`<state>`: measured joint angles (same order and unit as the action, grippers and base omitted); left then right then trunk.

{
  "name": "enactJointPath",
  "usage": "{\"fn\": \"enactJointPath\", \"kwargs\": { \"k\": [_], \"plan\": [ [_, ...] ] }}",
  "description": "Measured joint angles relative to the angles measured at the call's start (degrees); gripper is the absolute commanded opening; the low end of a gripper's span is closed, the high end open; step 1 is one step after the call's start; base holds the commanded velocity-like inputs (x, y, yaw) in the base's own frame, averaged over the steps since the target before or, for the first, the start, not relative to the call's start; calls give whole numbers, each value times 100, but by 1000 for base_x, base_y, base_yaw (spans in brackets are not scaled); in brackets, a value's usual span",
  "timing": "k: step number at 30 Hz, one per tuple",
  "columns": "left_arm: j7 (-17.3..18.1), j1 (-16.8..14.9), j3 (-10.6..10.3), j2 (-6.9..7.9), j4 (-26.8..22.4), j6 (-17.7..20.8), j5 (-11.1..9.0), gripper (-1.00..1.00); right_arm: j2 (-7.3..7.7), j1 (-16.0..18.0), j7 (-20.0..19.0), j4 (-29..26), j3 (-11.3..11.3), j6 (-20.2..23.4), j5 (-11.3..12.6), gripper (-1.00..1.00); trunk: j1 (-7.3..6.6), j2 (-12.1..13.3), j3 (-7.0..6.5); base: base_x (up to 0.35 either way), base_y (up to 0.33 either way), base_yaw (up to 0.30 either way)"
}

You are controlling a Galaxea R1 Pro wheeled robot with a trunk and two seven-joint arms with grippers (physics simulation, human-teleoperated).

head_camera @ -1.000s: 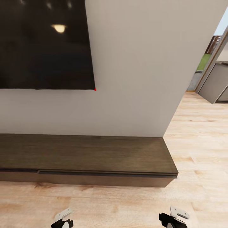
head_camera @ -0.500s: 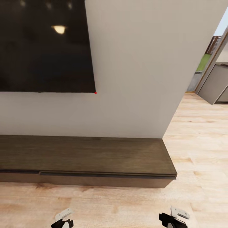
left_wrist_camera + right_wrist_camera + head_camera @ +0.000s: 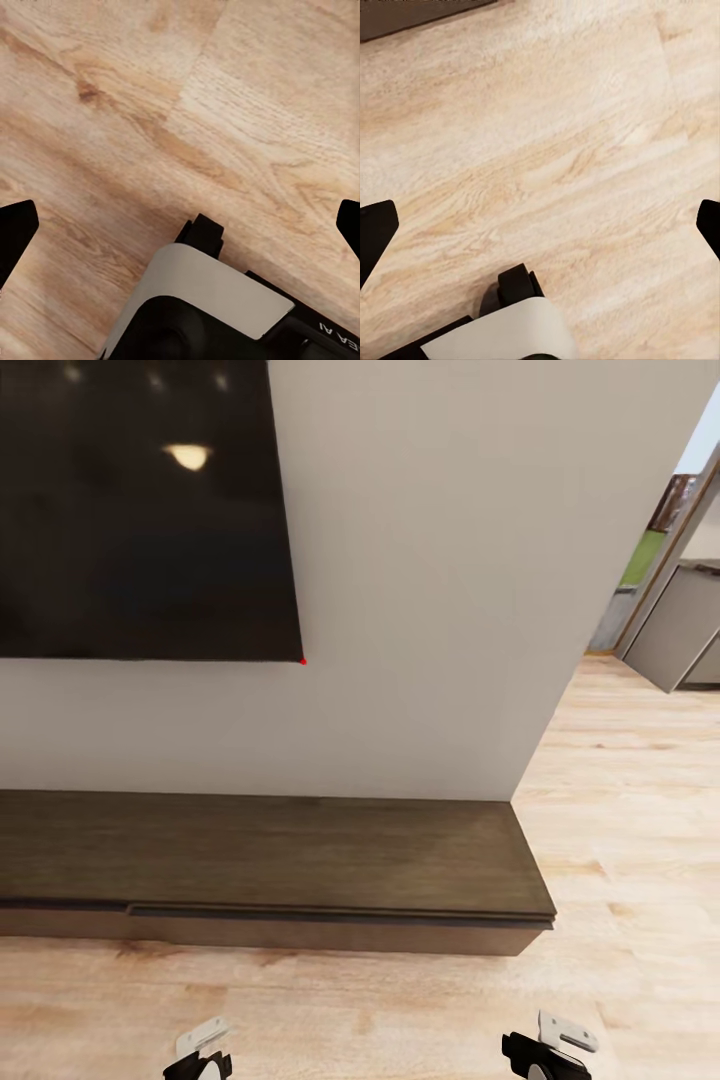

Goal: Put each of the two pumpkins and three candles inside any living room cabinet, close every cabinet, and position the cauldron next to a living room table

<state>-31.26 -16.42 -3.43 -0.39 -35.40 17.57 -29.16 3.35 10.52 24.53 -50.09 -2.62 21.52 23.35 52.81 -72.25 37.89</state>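
While you face the cabinet (image 3: 300, 860), low against the wall with its fronts apparently closed, your left gripper (image 3: 180, 217) and right gripper (image 3: 540, 217) hang wide open and empty over the floor (image 3: 620, 840), so any carrying seems left to do.

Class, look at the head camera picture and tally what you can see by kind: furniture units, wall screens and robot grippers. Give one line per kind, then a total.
Dark-brown cabinet: 1
Black wall screen: 1
Grippers: 2, the left gripper and the right gripper, both at the picture's lower edge above the wood floor
Total: 4
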Motion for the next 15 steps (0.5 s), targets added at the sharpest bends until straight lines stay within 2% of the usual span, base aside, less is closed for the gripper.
{"fn": "enactJointPath", "kwargs": {
  "k": [15],
  "plan": [
    [0, 0, 0, -4, 0, 0, 5, 100, -11, 0, 0, 0, 0, 0, 0, 100, -330, 602, -269, 0, 0, 0]
  ]
}}
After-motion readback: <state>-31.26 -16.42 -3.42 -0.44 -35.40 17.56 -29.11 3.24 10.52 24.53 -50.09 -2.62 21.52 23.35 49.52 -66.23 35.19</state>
